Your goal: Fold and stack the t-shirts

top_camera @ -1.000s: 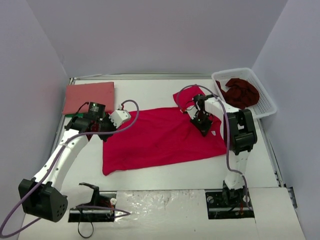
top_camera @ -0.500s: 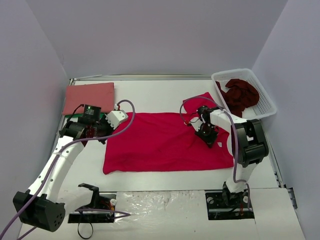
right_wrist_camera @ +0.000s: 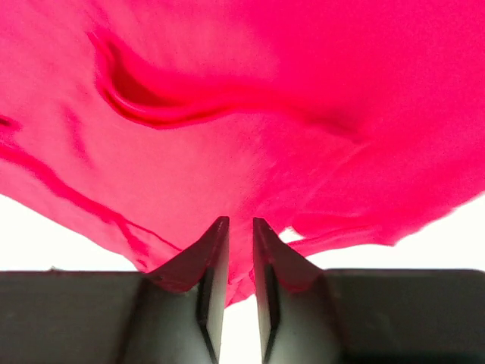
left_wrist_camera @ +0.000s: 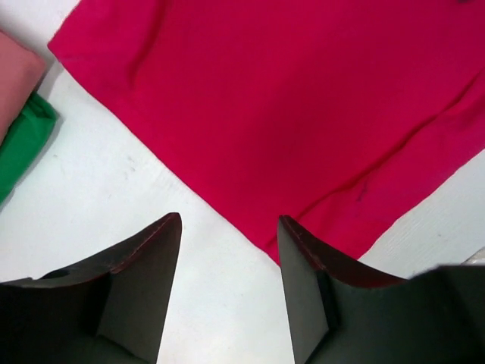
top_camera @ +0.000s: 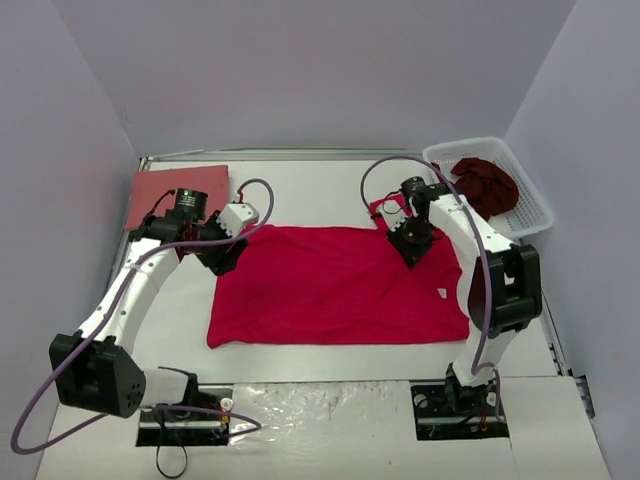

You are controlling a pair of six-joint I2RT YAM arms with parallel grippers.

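The crimson t-shirt (top_camera: 335, 285) lies spread flat in the middle of the table. My left gripper (top_camera: 222, 255) hovers at its back-left corner. In the left wrist view that gripper (left_wrist_camera: 227, 224) stands open over bare table, the crimson t-shirt (left_wrist_camera: 303, 98) just beyond its tips. My right gripper (top_camera: 412, 245) is low over the shirt's back-right part. Its jaws (right_wrist_camera: 235, 224) are parted by a narrow gap, and the edge of the crimson t-shirt (right_wrist_camera: 250, 114) shows through that gap. A folded salmon t-shirt (top_camera: 178, 192) lies back left. A maroon t-shirt (top_camera: 487, 183) sits crumpled in the basket.
The white lattice basket (top_camera: 530, 215) stands at the back right corner. A green item (left_wrist_camera: 23, 144) pokes out from under the salmon t-shirt (left_wrist_camera: 15, 76). Grey walls close in the table on three sides.
Both arms swung toward the back and the crimson t-shirt was pulled out flatter and squarer. The left jaws opened and let go of the cloth. The right jaws parted slightly.
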